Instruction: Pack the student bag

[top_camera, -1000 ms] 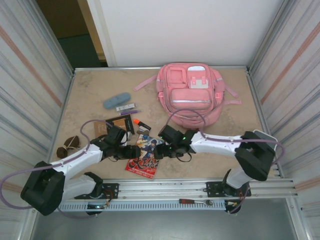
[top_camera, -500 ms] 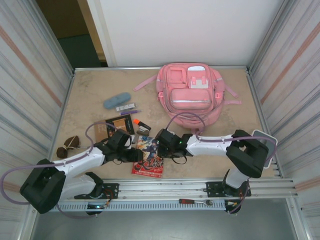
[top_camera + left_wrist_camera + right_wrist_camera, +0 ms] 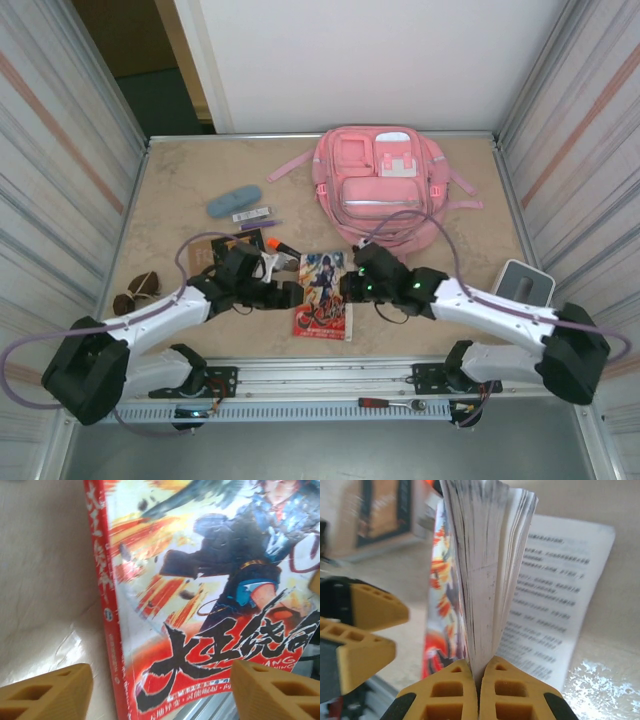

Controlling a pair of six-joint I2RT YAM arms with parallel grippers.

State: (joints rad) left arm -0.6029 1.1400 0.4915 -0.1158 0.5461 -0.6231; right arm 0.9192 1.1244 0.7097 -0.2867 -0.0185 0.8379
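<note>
The pink student bag (image 3: 380,190) lies flat at the back of the table, front pockets up. A red comic book (image 3: 325,300) lies in front of it, between the two arms. My right gripper (image 3: 347,289) is shut on the book's right edge; in the right wrist view the pads (image 3: 465,680) pinch the fanned pages (image 3: 485,555), with some of them lifted off the rest. My left gripper (image 3: 292,295) stands open at the book's left edge. Its yellow fingers (image 3: 47,690) straddle the red spine and cover (image 3: 200,605) without pressing on them.
Left of the book lie a brown notebook (image 3: 235,250), an orange marker (image 3: 278,245), pens (image 3: 252,214), a blue case (image 3: 233,201) and sunglasses (image 3: 135,292). A white device (image 3: 525,282) sits at the right edge. Metal walls close both sides, and a rail (image 3: 400,375) runs along the front.
The right gripper has shut on the book and dragged it right and away, turning it more upright. The left gripper narrowed, then opened again, and followed to the right.
</note>
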